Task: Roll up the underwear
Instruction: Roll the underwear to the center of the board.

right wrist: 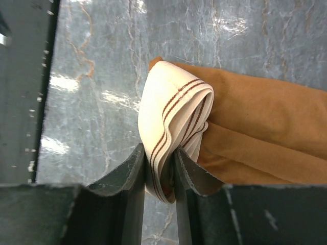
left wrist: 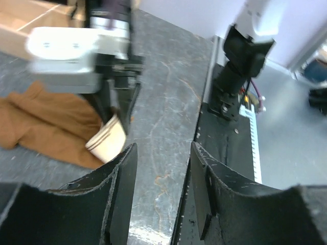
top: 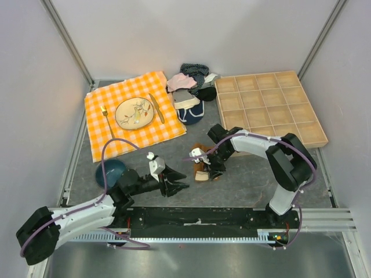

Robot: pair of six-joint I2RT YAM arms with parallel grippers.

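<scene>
The underwear (right wrist: 265,127) is showing soft matt rust cloth with a cream band; the tabletop (right wrist: 97,61) is gleaming like polished grey stone, possibly laminate.

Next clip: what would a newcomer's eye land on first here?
The right gripper, jaws pinched on the cream waistband of the rust-brown underwear, mid-table near the front edge. The left gripper sits to its left, jaws apart and empty. Behind, an orange checked cloth at back left and a wooden tray at back right.
</scene>
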